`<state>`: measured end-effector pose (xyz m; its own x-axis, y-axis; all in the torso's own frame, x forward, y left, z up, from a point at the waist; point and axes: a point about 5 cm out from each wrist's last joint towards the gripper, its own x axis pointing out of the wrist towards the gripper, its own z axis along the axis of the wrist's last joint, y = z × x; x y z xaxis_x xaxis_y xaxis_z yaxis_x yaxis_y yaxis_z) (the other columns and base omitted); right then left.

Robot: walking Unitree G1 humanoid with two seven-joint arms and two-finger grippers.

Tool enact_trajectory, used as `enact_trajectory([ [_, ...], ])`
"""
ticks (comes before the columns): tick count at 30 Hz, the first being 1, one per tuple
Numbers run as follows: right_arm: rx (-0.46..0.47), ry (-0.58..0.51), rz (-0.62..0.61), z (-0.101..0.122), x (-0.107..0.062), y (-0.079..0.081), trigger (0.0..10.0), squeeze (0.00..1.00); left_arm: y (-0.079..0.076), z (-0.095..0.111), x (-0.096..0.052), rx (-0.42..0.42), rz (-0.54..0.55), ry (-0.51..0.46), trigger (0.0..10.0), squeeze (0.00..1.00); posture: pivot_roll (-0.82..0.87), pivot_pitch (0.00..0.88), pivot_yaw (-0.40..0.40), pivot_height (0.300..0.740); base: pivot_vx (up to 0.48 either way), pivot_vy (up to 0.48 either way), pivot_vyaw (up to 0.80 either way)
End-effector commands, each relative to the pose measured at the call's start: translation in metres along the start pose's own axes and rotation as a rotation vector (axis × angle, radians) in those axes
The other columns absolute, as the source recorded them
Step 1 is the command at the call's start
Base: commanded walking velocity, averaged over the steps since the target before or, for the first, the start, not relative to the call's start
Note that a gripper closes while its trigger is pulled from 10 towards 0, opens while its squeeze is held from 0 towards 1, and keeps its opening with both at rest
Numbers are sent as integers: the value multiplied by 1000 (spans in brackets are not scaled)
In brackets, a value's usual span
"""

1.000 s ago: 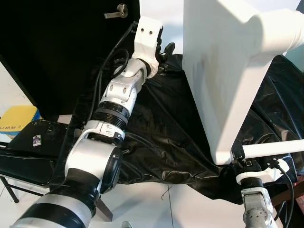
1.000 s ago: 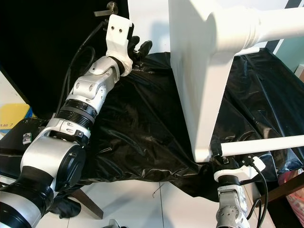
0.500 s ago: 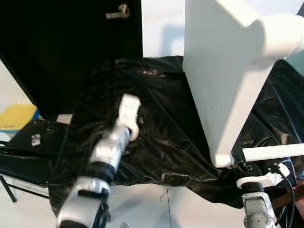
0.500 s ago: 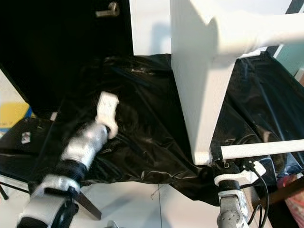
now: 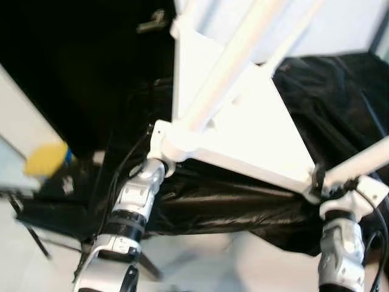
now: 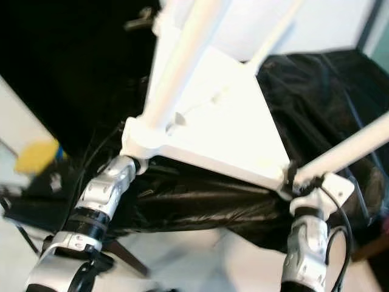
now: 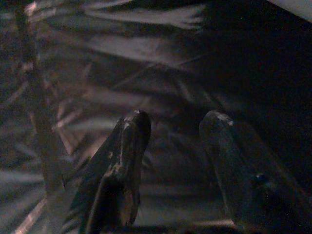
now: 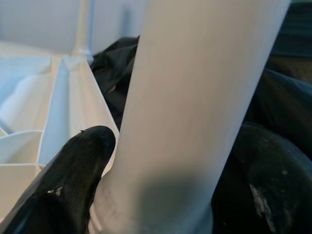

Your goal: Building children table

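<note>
Two grippers now bear the white table, which has swung from upright to tilted over the black sheet. The right gripper pinches one leg; the left gripper (fingers spread) has come beneath the corner, so repositioning seems underway.

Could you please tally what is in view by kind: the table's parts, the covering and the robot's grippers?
White table legs: 4
White tabletop: 1
Black sheet: 1
Grippers, left gripper and right gripper: 2
Total: 8
</note>
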<state>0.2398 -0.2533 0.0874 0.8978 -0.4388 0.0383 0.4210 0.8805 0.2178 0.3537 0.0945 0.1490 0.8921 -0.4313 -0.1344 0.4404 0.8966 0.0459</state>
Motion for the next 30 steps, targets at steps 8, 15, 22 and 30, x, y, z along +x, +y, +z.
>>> enact_trajectory([
  [8,405,112,42,-28,-106,-38,10000,0,-7,24,5,44,-40,-72,10000,0,-127,173,192,740,0,0,0],
  [15,380,82,173,-9,-97,-31,10000,0,-4,24,5,44,-25,-69,10000,0,-128,179,192,740,0,0,0],
  [22,397,84,299,6,-91,-34,10000,0,-3,25,5,42,-18,-72,10000,0,-129,179,190,740,0,0,0],
  [30,312,25,360,28,-81,-30,10000,0,-1,25,5,43,-13,-73,10000,0,-130,183,192,740,0,0,0],
])
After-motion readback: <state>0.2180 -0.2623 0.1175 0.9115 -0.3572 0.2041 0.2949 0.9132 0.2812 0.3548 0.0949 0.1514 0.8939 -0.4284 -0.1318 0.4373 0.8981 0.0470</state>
